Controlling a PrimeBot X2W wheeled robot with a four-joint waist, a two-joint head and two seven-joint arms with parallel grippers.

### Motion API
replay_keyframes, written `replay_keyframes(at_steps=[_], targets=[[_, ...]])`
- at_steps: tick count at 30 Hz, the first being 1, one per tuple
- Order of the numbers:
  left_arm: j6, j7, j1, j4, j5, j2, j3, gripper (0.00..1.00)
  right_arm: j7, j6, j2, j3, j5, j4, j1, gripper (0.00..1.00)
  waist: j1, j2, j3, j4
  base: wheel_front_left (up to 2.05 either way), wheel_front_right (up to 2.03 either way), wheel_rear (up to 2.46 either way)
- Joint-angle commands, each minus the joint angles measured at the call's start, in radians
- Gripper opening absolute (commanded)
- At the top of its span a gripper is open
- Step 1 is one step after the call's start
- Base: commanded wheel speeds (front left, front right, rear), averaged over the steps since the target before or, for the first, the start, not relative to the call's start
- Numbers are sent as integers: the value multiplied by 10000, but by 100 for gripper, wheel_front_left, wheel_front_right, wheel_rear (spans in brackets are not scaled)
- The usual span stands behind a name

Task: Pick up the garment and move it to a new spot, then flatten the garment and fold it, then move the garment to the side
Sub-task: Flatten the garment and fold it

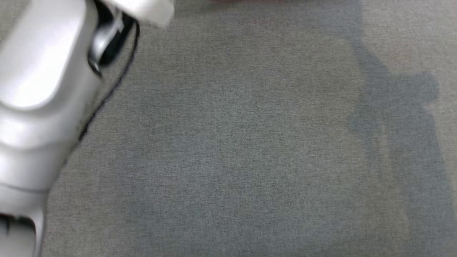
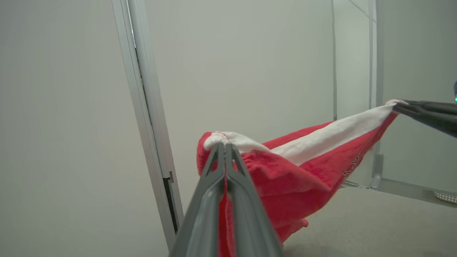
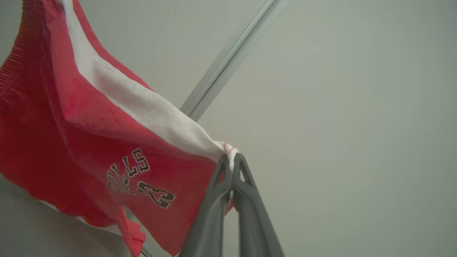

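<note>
The garment (image 2: 296,171) is red with a white band along one edge, and it hangs stretched between my two grippers above the grey surface. In the left wrist view my left gripper (image 2: 225,147) is shut on one white-trimmed corner. At that view's right edge, my right gripper (image 2: 397,106) pinches the far end of the white band. The right wrist view has my right gripper (image 3: 231,159) shut on that corner. There the garment (image 3: 89,142) sags to the left, with black and white lettering and a number on it.
The head view looks down on a grey fabric surface (image 1: 250,142) with arm shadows at its right; a pale forearm (image 1: 43,89) crosses the upper left. A metal frame post (image 2: 142,107) and pale walls stand behind the garment. A white perforated container (image 2: 446,196) sits at the far right.
</note>
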Motion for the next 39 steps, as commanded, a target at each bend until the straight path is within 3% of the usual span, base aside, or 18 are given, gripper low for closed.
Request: replay_keyframes(at_steps=[1,4,9,13,18,24,27,31,39], targets=[[-56,-40,895,-490,153,17,139,0,-9,-25,-92,-18,302,-411,1005,0,0,0,-24,85,0,0,0],[-100,-31,2098,-1241,240,66,190,0,-7,-25,-206,-34,648,-959,2251,0,0,0,-147,119,0,0,0],[-87,-31,5393,-3008,456,685,-123,0,-7,-25,-144,-409,1340,-2234,5208,0,0,0,-826,45,0,0,0],[-91,-34,7747,-3525,567,1214,-508,0,114,-25,-138,-858,1596,-2966,7376,0,0,0,-1572,12,0,0,0],[-67,-33,9902,-4014,328,1616,-618,0,968,-25,-536,-1028,2084,-4225,9761,0,0,0,-2292,-47,0,0,0],[9,358,11281,-4940,-98,2201,-925,0,2606,-25,-1035,-1324,3414,-5992,12030,0,0,0,-2753,15,0,0,0],[46,682,11560,-5477,-418,2382,-988,0,3239,-25,-1105,-1784,3962,-6717,12661,0,0,0,-2868,94,0,0,0],[5,1021,11564,-5882,-1412,2222,-879,0,3802,-25,-1420,-2223,4296,-6995,12664,0,0,0,-2851,231,0,0,0],[-109,1539,10570,-6012,-3989,1891,-255,0,3803,-25,-2529,-2256,5438,-5750,10977,0,0,0,-2069,786,0,0,0]])
